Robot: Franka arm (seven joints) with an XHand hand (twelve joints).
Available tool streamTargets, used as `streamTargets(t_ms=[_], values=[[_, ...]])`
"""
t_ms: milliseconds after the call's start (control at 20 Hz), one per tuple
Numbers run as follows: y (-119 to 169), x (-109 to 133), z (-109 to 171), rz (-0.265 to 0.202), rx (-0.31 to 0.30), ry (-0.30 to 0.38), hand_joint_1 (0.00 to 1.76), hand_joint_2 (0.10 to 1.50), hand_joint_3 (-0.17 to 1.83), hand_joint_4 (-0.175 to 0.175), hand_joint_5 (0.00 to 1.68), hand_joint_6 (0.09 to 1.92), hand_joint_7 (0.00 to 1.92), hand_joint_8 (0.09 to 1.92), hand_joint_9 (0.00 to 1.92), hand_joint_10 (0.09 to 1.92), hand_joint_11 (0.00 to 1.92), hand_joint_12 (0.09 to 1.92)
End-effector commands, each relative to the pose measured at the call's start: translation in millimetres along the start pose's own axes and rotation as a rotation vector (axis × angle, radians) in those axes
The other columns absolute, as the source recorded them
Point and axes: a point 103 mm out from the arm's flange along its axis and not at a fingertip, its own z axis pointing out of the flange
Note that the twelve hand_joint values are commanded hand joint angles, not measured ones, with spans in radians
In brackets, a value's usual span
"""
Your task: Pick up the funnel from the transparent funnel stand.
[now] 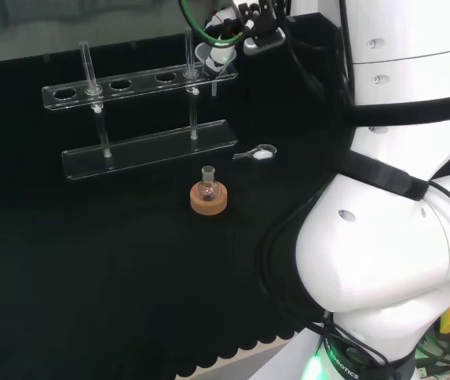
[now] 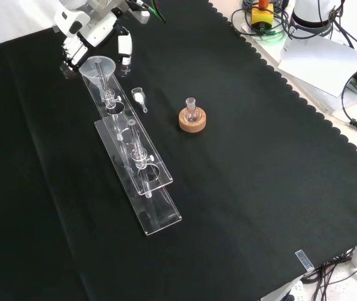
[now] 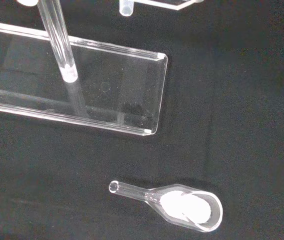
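At the clear funnel stand's (image 2: 142, 188) far end, the black-and-white robot hand (image 2: 93, 31) pinches the clear plastic funnel (image 2: 98, 69).

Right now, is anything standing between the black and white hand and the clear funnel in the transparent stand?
Nothing visible does: the hand hangs right behind the clear funnel, seated in the transparent stand's end hole.

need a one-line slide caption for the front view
Hand at the far end of the clear funnel stand, beside the funnel seated in it; small flask on cork ring nearby.
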Motion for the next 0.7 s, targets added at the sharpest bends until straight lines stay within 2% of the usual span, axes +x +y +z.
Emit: streamTargets(t_ms=[50,450,700], values=[[1.1,0.8,-0.7,-0.002,0.004,-0.021,0.66,0.77,0.30,-0.061,0.06,0.09,0.00,0.39,0.22,0.78,0.14,1.52],[4.9,5.1,-3.2,0.012,0.007,-0.082,0.72,0.72,0.42,-0.065,0.12,0.09,0.00,0.56,0.35,0.73,0.18,1.50],[5.9,10.5,-7.0,0.033,-0.018,-0.141,0.76,0.74,0.49,-0.062,0.34,0.09,0.01,0.64,0.46,0.69,0.26,1.43]])
